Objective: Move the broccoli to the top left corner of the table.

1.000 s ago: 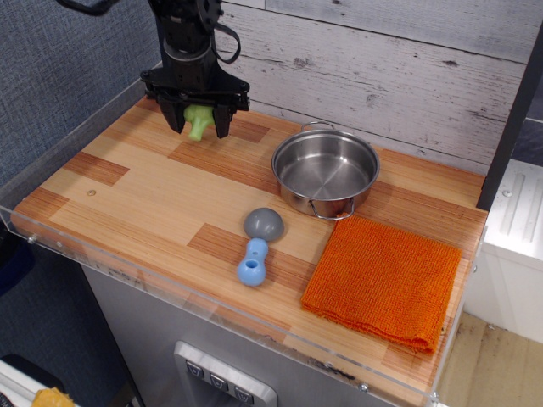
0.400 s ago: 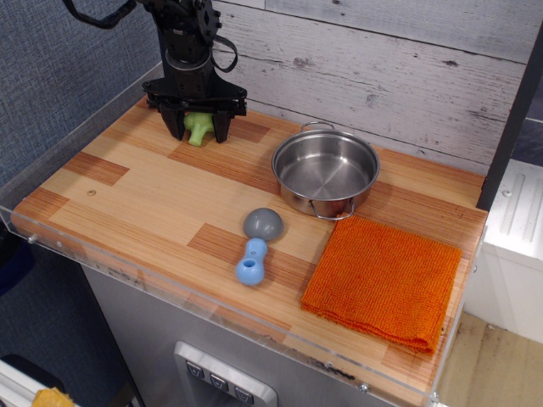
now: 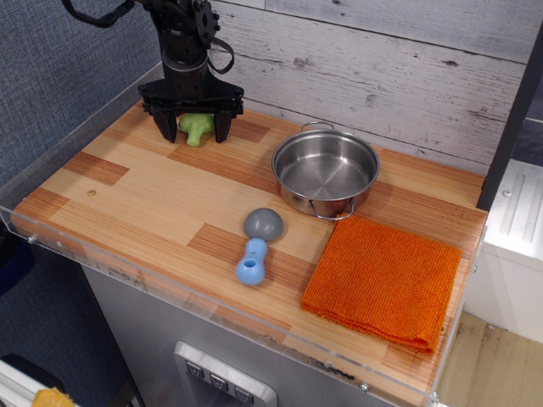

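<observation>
The light-green broccoli lies on the wooden table near its far left corner. My black gripper stands over it, pointing down. Its two fingers are spread to either side of the broccoli, with a visible gap on the left side. The gripper is open and the broccoli rests on the tabletop between the fingers.
A steel pot stands at the back middle, right of the gripper. A blue and grey mushroom-shaped toy lies at the front middle. An orange cloth lies at the front right. Clear acrylic edges the table; a plank wall stands behind.
The gripper has lowered the broccoli toward the far left corner, set it on the table and spread its fingers off it.
</observation>
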Robot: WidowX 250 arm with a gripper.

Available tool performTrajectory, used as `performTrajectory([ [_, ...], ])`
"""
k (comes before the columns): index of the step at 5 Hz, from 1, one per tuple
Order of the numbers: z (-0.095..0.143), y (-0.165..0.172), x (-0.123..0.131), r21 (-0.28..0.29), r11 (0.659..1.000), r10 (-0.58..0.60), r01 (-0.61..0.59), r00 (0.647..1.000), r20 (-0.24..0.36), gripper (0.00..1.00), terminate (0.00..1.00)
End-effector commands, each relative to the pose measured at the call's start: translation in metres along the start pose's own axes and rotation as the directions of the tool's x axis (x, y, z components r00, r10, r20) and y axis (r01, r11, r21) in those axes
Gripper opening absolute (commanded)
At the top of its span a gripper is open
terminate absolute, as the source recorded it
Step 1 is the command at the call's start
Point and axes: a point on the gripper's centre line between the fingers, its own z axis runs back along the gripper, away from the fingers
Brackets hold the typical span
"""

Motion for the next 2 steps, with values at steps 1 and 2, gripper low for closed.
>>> performTrajectory([
  [1,0.027,0.013,0.004,-0.014,1.0,0.023,-0.022,0.998,0.051,1.0,0.0],
  [2,0.047,0.017,0.008,-0.035,0.999,0.036,-0.033,0.997,0.075,1.0,0.0],
])
